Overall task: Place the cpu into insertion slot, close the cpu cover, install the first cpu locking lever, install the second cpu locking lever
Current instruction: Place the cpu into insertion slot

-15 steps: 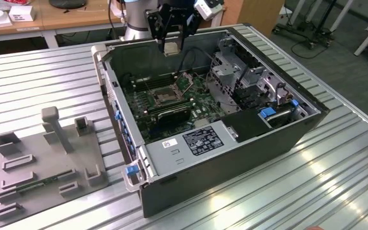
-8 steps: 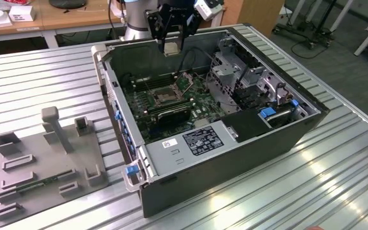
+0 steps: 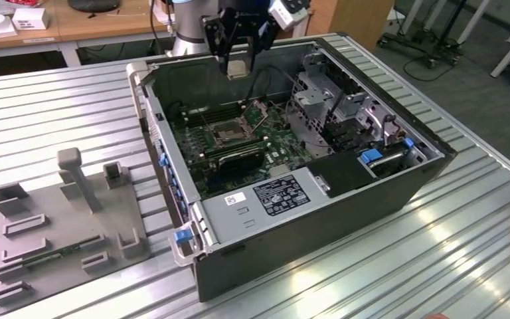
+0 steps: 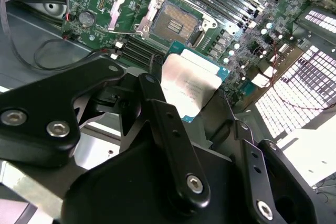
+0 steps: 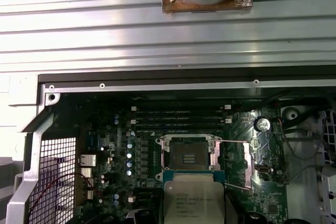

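My gripper (image 3: 238, 61) hangs above the open computer case (image 3: 344, 219), shut on the cpu (image 3: 237, 67), a flat square chip with a tan-silver top. In both wrist views the cpu (image 4: 190, 83) (image 5: 191, 200) sits between the black fingers (image 4: 163, 116), in the air above the green board. The insertion slot (image 4: 172, 22) (image 5: 187, 156) (image 3: 224, 133) lies open and bare, a dark square with a silvery rim. The cpu cover (image 4: 128, 4) (image 5: 239, 164) is swung open beside the slot, a thin metal frame with a window.
Long black memory slots (image 5: 178, 120) run beside the slot. A metal drive cage (image 3: 331, 109) and cables fill the case at the exterior view's right. A grey fixture plate (image 3: 60, 229) with upright blocks stands on the ribbed metal table (image 3: 467, 266) at the exterior view's left.
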`<state>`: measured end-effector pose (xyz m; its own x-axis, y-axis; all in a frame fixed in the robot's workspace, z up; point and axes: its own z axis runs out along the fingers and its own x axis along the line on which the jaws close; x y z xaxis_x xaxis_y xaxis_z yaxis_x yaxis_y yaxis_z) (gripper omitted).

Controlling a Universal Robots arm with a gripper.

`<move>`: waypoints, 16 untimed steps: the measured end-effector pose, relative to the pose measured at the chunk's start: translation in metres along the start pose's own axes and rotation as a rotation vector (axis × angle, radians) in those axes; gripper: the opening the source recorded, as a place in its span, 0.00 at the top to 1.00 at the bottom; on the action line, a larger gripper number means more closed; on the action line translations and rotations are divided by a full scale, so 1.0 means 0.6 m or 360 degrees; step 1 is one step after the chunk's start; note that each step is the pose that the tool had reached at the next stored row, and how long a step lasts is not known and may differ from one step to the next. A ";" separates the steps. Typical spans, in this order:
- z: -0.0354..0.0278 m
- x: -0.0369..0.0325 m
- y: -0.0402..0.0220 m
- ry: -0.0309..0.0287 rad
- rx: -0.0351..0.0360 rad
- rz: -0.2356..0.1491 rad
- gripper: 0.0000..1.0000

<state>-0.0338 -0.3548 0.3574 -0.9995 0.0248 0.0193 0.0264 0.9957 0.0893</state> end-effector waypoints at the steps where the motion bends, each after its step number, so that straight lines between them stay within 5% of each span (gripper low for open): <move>1: 0.002 0.000 0.000 -0.00001 0.0000 0.0000 0.46; 7: 0.014 0.000 -0.001 0.00000 0.0000 0.0000 0.46; 16: 0.015 0.000 -0.001 0.00000 0.0000 0.0000 0.46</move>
<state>-0.0338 -0.3547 0.3484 -0.9995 0.0247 0.0193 0.0264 0.9957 0.0892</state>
